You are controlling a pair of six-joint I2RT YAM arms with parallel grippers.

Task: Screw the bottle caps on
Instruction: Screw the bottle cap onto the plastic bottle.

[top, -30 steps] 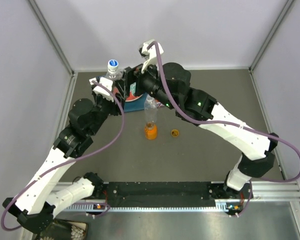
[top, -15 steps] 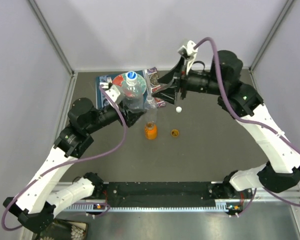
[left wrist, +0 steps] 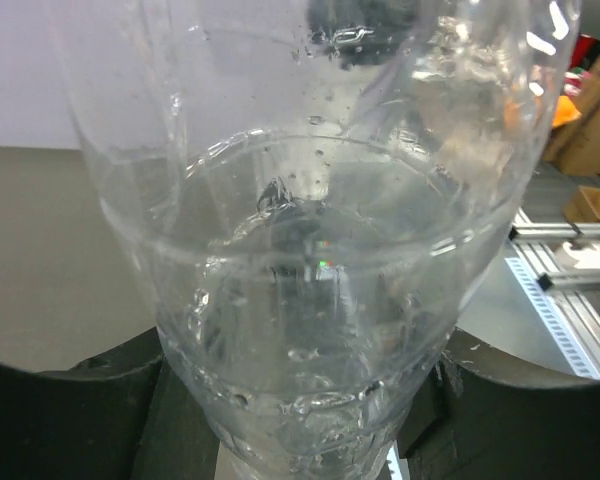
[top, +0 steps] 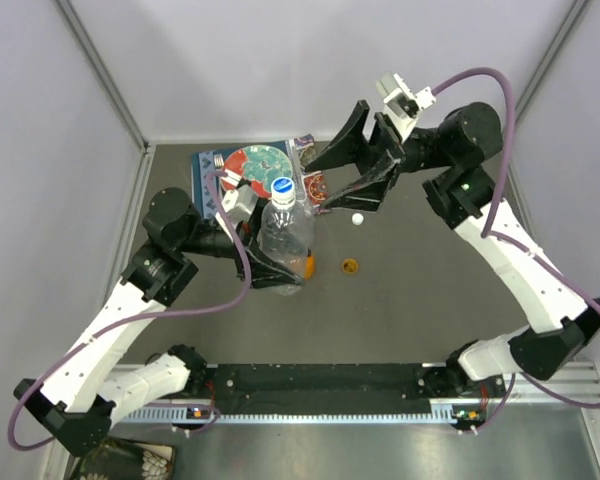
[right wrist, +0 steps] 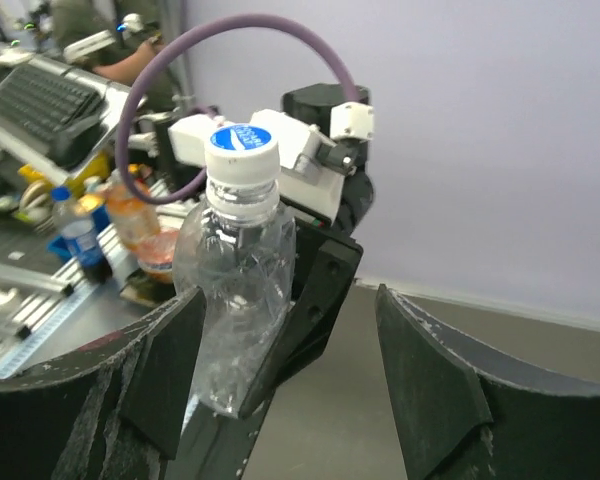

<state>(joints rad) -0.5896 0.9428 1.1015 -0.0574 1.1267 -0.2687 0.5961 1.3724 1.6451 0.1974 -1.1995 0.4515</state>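
Clear plastic water bottle (top: pixel 283 235) sits in the left hand (top: pixel 278 272), whose dark fingers (left wrist: pixel 70 400) clamp its lower body from both sides. The left wrist view is filled by the bottle wall, which is beaded with droplets. Bottle stands roughly upright, with a white screw cap bearing a blue label (right wrist: pixel 242 148) seated on its neck. How tightly that cap sits cannot be told. Position: left of centre over the grey-brown surface (top: pixel 430 290), on the near side of the red-and-teal patterned plate (top: pixel 252 160).

Over the far middle hangs the right hand (top: pixel 318 188), pointing left toward the bottle. Its two jaws stand wide apart with nothing between them. In the right wrist view the capped bottle is just beyond the fingertips and not touched.

Tall clear bottle, orange only at its bottom, peeks out at the right side of the held bottle and is mostly hidden by it. Small orange-amber cap (top: pixel 351 265) lies on the surface just right of it. Small white cap (top: pixel 357 218) lies loose on the surface farther off, close under the right hand.
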